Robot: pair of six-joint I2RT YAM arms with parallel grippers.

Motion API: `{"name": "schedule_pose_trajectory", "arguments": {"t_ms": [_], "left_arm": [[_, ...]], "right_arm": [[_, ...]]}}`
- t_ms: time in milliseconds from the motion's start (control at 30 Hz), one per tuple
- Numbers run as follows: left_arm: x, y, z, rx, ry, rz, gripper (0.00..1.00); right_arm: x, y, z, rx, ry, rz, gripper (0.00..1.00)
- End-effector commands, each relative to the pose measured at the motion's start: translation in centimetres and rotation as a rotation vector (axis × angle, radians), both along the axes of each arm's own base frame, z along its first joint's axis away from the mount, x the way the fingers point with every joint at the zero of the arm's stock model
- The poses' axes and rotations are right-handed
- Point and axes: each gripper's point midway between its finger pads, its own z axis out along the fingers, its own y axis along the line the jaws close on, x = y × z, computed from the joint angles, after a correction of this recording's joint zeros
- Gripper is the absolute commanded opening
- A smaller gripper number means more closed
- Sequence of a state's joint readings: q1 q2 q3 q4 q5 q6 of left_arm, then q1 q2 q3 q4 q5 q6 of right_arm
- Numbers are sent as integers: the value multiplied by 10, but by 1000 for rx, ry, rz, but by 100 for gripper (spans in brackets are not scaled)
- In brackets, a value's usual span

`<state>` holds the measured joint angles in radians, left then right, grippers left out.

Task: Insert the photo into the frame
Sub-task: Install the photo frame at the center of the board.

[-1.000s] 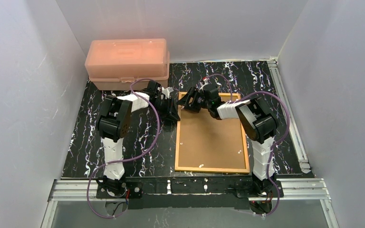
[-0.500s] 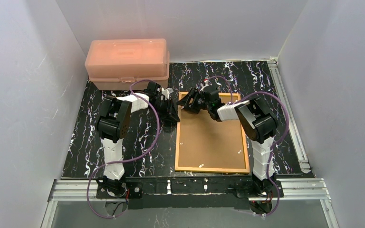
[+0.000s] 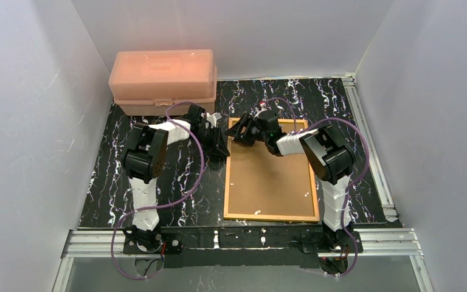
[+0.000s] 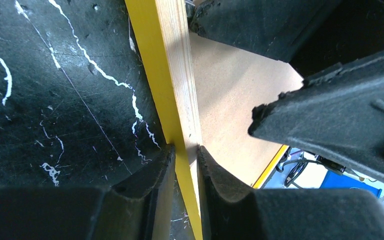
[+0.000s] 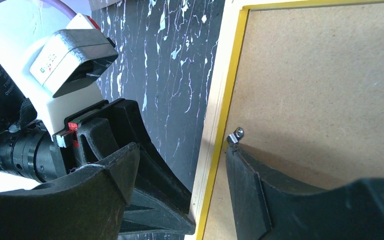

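Observation:
The frame [image 3: 226, 182] lies back-up on the black marbled table, its wooden edge showing and the brown backing board [image 3: 270, 176] inside it. My left gripper [image 3: 224, 143] is shut on the frame's left rail [image 4: 177, 75] near the far corner, one finger on each side [image 4: 186, 150]. My right gripper [image 3: 241, 132] hovers open over that same corner [image 5: 180, 155]. One of its fingers [image 5: 250, 190] rests on the board beside a small metal clip [image 5: 237, 135], and the other is outside the rail. The photo is out of view.
A pink plastic box [image 3: 162, 79] stands at the far left behind the left arm. White walls close in on both sides, and a metal rail [image 3: 371, 146] runs along the table's right edge. The two grippers are crowded close together at the frame's far-left corner.
The left jaws have narrowed onto the frame's rail. The right gripper has shifted slightly toward the far-left corner. The frame has stayed in place.

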<state>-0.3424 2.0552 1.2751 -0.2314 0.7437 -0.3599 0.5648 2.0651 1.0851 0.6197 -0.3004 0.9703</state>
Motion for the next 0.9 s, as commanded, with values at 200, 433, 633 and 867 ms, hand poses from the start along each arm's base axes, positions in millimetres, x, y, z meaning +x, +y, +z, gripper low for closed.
{"name": "schedule_pose_trajectory", "arguments": {"t_ms": [200, 433, 633, 867], "left_arm": [[-22, 11, -23, 100, 48, -14, 19], [-23, 11, -23, 96, 54, -13, 19], [-24, 10, -22, 93, 53, -16, 18], [-24, 10, -21, 89, 53, -19, 18]], "right_arm": [[-2, 6, -1, -38, 11, -3, 72], [3, 5, -1, -58, -5, -16, 71], [6, 9, 0, -56, -16, -13, 70], [4, 12, -1, -55, -20, -8, 70]]}}
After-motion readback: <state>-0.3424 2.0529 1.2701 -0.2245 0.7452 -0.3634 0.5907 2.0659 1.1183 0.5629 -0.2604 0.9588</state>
